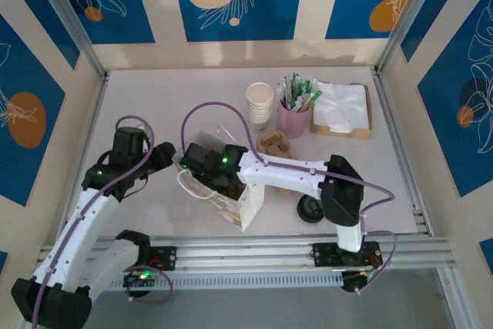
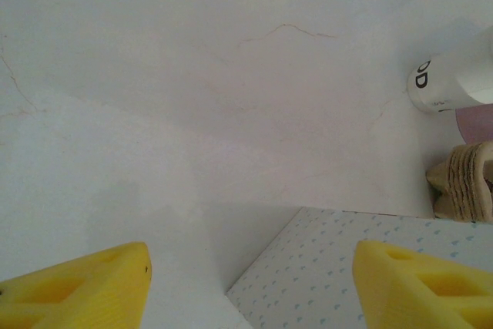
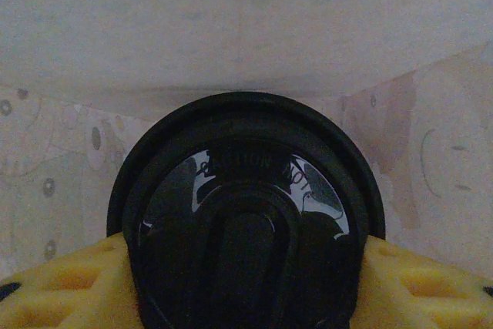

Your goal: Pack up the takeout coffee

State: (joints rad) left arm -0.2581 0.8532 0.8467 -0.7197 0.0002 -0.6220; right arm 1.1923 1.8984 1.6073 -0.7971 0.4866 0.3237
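The takeout coffee point(image 3: 245, 182) shows its round black lid from above; the cup under it is hidden. My right gripper point(image 3: 246, 271) is shut on it, one yellow finger point(image 3: 62, 283) pressed against each side of the lid. In the top view the right gripper point(image 1: 206, 171) reaches down into the open mouth of a white patterned paper bag point(image 1: 248, 204), whose inner walls point(image 3: 431, 144) surround the lid. Just left of the bag, my left gripper point(image 1: 163, 156) is high over the table. It stands open point(image 2: 252, 271), with the bag's dotted side panel point(image 2: 331, 267) below its fingers.
A stack of lidless cream cups point(image 1: 259, 102), a pink cup of sachets point(image 1: 293, 117) and a tray of napkins point(image 1: 343, 109) stand at the back. A brown cardboard carrier point(image 1: 274, 144) lies behind the bag. A loose black lid point(image 1: 310, 209) lies right of the bag.
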